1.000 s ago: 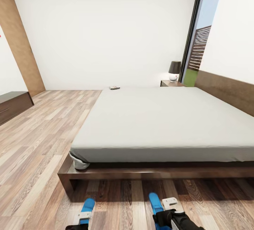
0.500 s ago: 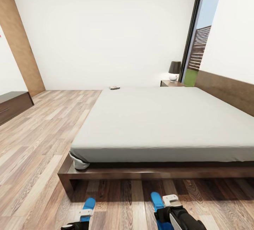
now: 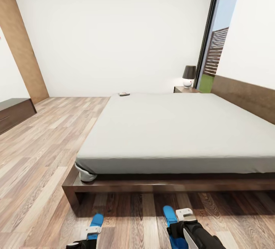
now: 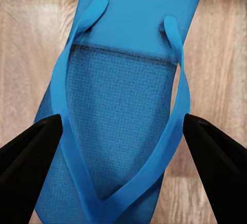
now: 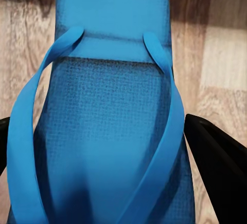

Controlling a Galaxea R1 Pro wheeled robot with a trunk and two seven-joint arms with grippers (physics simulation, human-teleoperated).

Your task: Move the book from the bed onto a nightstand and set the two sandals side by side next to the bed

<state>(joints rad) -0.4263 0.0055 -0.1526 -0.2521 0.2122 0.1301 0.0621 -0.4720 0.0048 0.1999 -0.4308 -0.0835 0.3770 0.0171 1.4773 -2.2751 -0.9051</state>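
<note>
1. Two bright blue sandals, the left one (image 3: 95,224) and the right one (image 3: 169,218), lie on the plank floor (image 3: 46,153) beside the bed (image 3: 175,134).
2. The left gripper (image 4: 123,147) and right gripper (image 5: 103,147) each straddle a sandal, fingers spread apart.
3. The book (image 3: 123,94) sits at the bed's far corner; a lamp (image 3: 188,76) tops the nightstand (image 3: 184,89) beyond.

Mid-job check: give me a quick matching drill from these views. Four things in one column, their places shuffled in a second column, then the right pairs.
Things:
1. book
2. lamp
3. left sandal
4. low cabinet

Places:
A. on the nightstand by the window
B. on the floor in front of the bed, at the left gripper
C. far corner of the mattress
D. against the left wall

Pairs: 1-C, 2-A, 3-B, 4-D
</note>
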